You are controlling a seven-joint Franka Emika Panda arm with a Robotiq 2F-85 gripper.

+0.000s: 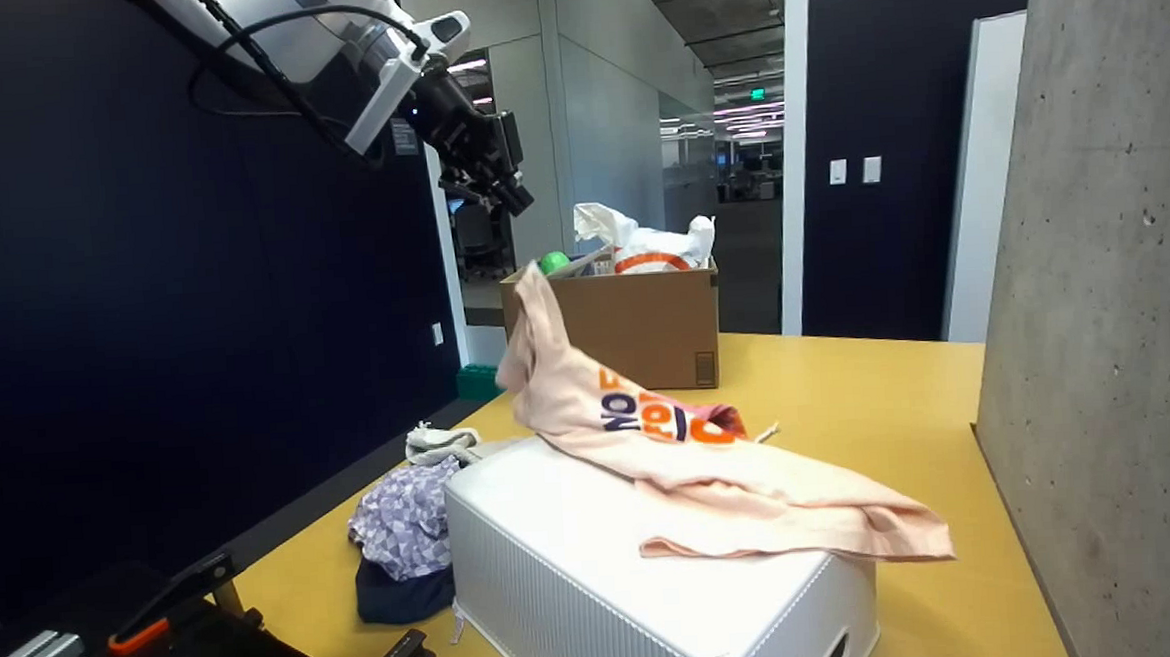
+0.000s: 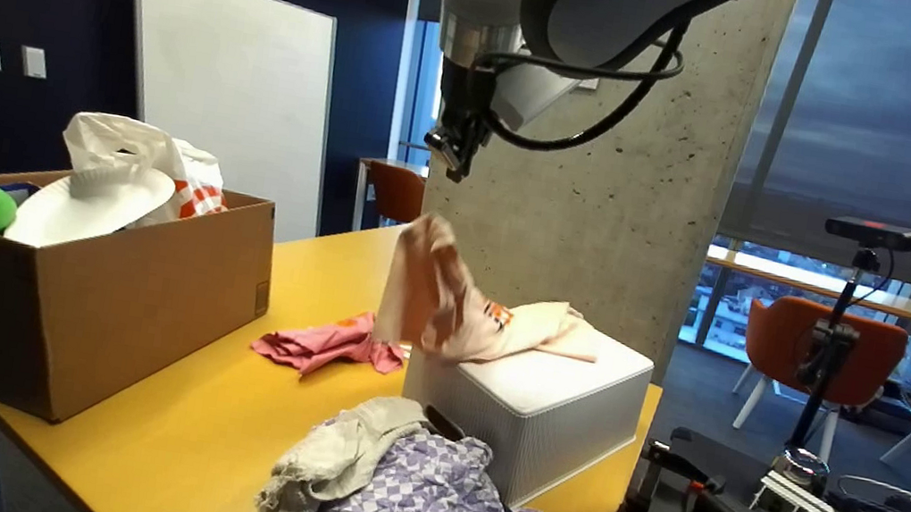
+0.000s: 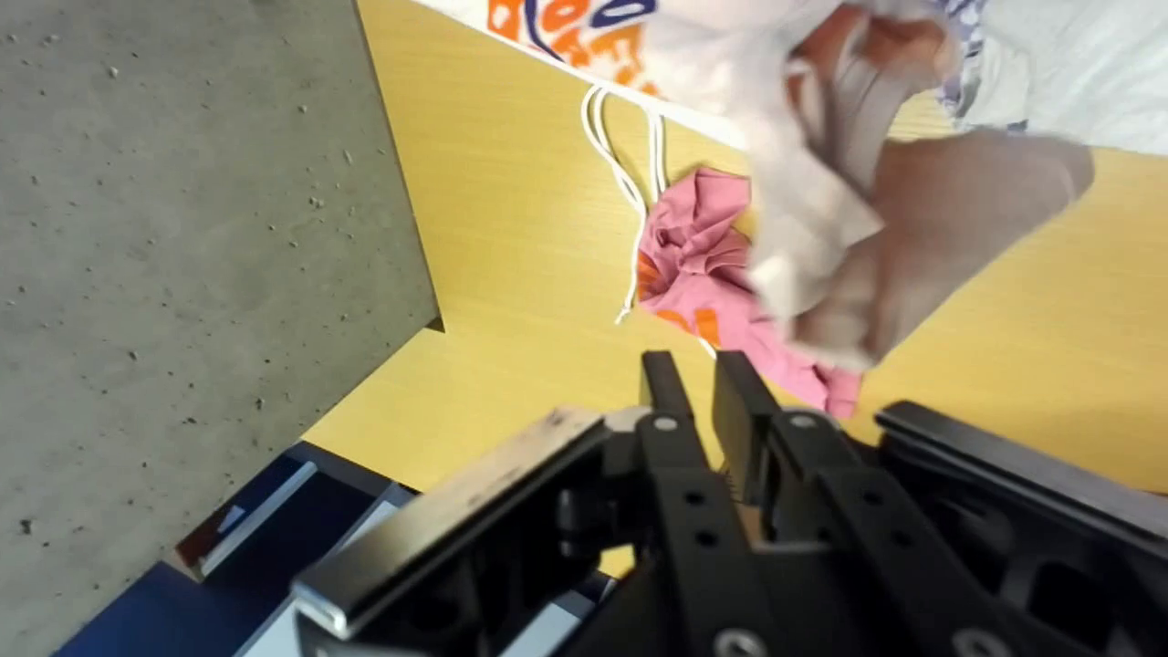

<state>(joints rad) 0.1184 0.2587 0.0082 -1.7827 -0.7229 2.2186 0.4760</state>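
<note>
- The pincer (image 3: 699,383) stood slightly apart, the yellow table (image 3: 511,228) showing between its tips and nothing clamped there.
- The peach cloth (image 1: 569,399) lay draped over the white box (image 1: 595,528), one end standing up, blurred, just below the pincer and apart from it in both exterior views.
- The step looked like a release; doing it well probably called for opening wider, so that no fold could catch.
- A high, motionless wait until the raised end settled seemed wise, since limp cloth could easily drag.
- Any sideways move wanted clearance from the cardboard box (image 2: 160,302), whose contents rose above its rim.
</note>
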